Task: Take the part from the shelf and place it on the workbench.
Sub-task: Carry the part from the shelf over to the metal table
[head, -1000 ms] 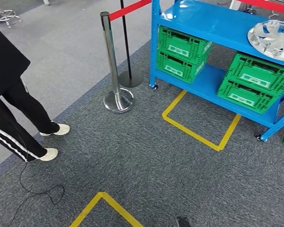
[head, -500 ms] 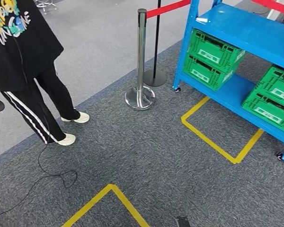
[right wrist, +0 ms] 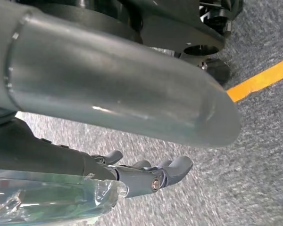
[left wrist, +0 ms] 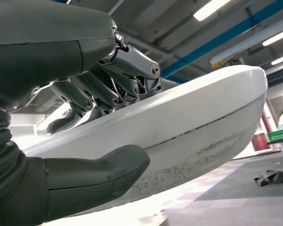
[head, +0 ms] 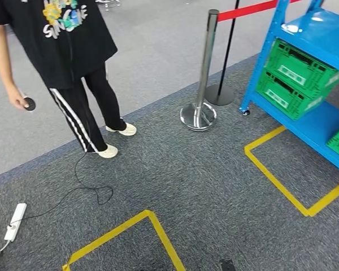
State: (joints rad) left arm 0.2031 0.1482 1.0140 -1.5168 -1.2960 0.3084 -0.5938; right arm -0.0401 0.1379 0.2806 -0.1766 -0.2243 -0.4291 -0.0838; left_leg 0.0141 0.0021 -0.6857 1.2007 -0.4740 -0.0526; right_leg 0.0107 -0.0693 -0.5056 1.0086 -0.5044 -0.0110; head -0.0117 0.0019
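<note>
Left hand (left wrist: 76, 136) clamped a white, curved part (left wrist: 204, 122), thumb under its rim and darker fingers (left wrist: 108, 87) over its top.

Right hand (right wrist: 147, 176) hung above grey carpet (right wrist: 261, 155) beside a strip of yellow floor tape (right wrist: 261, 80), fingers extended, a clear wrapped object just beside it; whether it held anything could not be told. Ahead stood a blue shelf (head: 265, 53) with green crates (head: 295, 76), a chrome stanchion (head: 204, 73), and a person (head: 69, 51) in black.

Glossy white part (left wrist: 204, 117), rough carpet (head: 193, 180)
</note>
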